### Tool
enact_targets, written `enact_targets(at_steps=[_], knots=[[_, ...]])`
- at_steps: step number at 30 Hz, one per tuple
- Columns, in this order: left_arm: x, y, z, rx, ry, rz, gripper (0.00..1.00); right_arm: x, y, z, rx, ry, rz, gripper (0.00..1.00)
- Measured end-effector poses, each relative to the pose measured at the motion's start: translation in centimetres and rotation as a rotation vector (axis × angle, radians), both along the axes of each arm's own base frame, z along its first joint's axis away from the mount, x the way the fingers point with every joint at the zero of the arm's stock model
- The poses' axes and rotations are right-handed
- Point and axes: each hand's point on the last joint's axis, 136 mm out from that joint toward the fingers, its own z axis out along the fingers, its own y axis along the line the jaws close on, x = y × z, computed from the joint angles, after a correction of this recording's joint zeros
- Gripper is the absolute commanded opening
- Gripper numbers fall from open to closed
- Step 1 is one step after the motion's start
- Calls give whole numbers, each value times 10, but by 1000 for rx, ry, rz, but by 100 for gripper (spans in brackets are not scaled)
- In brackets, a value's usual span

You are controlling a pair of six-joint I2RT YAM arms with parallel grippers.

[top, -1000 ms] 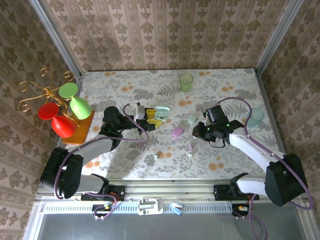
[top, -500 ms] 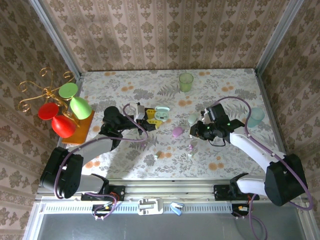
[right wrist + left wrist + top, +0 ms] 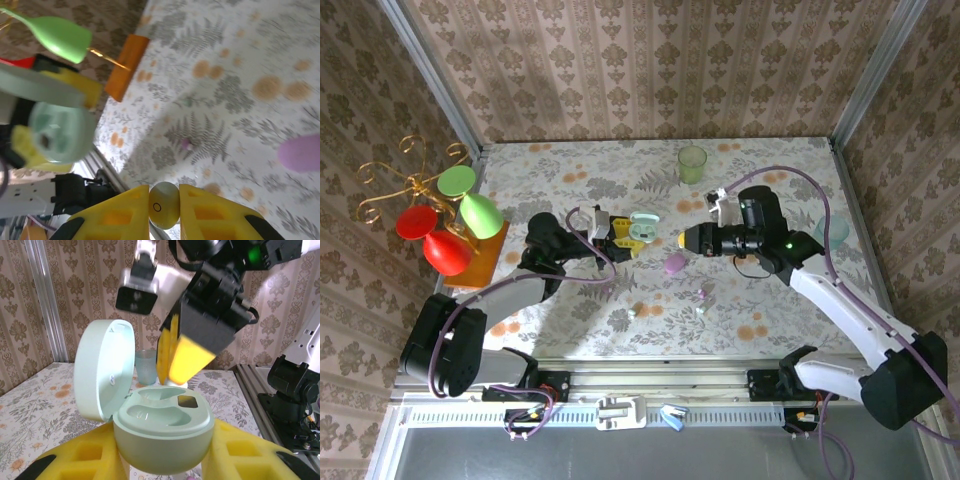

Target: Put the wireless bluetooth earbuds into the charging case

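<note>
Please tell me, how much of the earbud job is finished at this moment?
Done: the left pincer holds the mint charging case with its lid open. In hand: the right pincer grips one whitish earbud near the case. Left: both wells look empty, and other buds lie on the cloth.

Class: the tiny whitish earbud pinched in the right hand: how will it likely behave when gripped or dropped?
The tiny, smooth, rounded whitish plastic earbud is probably slippery: pinched only at its sides between the right hand's yellow foam pads, it could squirt out. Its bean shape suggests it would roll on the flowered tablecloth.
</note>
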Motion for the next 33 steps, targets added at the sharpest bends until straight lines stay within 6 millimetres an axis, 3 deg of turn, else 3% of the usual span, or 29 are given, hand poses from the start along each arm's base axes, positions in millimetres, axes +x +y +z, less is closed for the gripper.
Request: enact_targets(at_steps=[6, 11, 24, 33], knots=[[1, -1, -2, 3, 6, -1, 31, -12, 27, 49, 50, -156, 116, 18], [2, -2, -5, 8, 15, -3, 30, -14, 39, 70, 64, -230, 161, 18], [0, -3, -5, 8, 15, -9, 30, -15, 55, 58, 27, -237, 210, 18], [-1, -3, -5, 8, 15, -13, 30, -8, 53, 55, 1, -258, 182, 17]])
